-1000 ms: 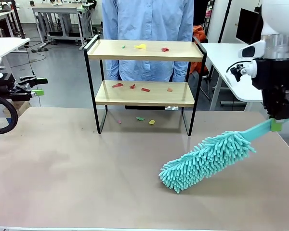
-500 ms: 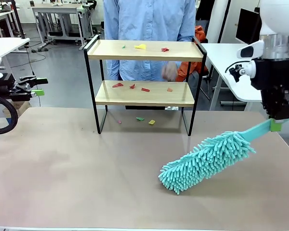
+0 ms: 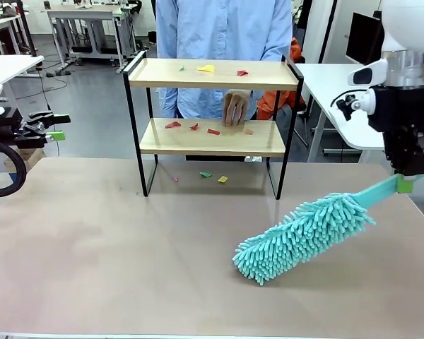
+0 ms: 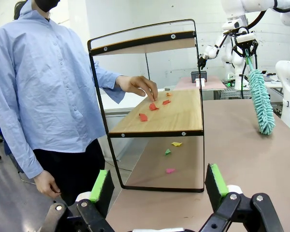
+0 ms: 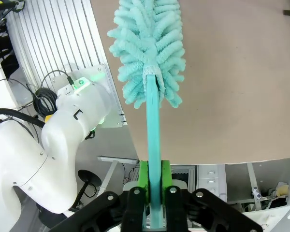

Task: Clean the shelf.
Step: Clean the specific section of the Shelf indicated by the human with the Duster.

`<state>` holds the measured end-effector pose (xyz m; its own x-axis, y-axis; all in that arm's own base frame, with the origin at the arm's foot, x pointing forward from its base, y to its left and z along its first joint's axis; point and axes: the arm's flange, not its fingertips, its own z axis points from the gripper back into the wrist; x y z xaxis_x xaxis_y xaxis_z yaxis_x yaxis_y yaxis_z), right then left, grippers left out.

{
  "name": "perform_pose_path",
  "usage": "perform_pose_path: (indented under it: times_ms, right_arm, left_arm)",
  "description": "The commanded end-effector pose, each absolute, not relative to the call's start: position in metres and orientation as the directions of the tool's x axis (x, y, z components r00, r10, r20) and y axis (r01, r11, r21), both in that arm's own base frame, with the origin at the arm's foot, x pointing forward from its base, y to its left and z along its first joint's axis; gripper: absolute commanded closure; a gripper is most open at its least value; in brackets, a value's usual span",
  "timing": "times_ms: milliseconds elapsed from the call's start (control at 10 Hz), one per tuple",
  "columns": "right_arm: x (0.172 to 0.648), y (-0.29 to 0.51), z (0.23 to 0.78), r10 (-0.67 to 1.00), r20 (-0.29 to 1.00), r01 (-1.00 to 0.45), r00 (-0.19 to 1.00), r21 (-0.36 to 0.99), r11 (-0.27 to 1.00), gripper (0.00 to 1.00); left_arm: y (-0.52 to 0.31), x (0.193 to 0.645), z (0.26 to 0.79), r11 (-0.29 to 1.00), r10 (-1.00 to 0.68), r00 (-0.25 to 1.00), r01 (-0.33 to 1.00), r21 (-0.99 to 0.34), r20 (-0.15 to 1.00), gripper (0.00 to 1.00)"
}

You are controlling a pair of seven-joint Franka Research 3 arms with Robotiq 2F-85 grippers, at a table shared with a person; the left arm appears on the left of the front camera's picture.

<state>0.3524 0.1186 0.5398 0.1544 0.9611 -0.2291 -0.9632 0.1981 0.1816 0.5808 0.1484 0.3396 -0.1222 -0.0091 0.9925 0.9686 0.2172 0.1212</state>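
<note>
The right arm stands upright at the right edge of the surface [image 3: 92,247]. Its right tool [image 3: 405,185] points down, clenched on the flat handle of a teal duster [image 3: 304,236]. The duster's fluffy head slants down towards the middle, and whether its tip touches the surface is hard to tell. The left arm comes in low from the left, mostly cut off. Its left tool [image 4: 157,186] is level, released, with the green pads wide apart and facing the shelf [image 3: 212,74]. The shelf stands at the far middle of the surface, with paper scraps [image 3: 208,131] on both boards and beneath it. The person's hand [image 3: 235,107] reaches over the lower board from behind, fingers down among the scraps.
</note>
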Motion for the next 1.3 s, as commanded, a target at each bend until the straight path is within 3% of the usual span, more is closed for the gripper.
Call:
perform_pose_path:
  times_ms: [0,1000,1200]
  right_arm:
    - [0.350,0.116,0.542,0.960,-0.231,-0.964,0.156,0.177,0.199,0.87]
    - [0.352,0.119,0.540,0.961,-0.229,-0.963,0.155,0.182,0.198,0.87]
    - [0.335,0.135,0.556,0.955,-0.187,-0.959,0.232,0.119,0.257,0.87]
  left_arm:
    - [0.148,0.581,0.342,0.213,-0.014,-0.128,0.969,0.128,0.992,0.00]
    - [0.148,0.581,0.342,0.213,-0.014,-0.128,0.969,0.128,0.992,0.00]
    - [0.148,0.581,0.342,0.213,-0.014,-0.128,0.969,0.128,0.992,0.00]
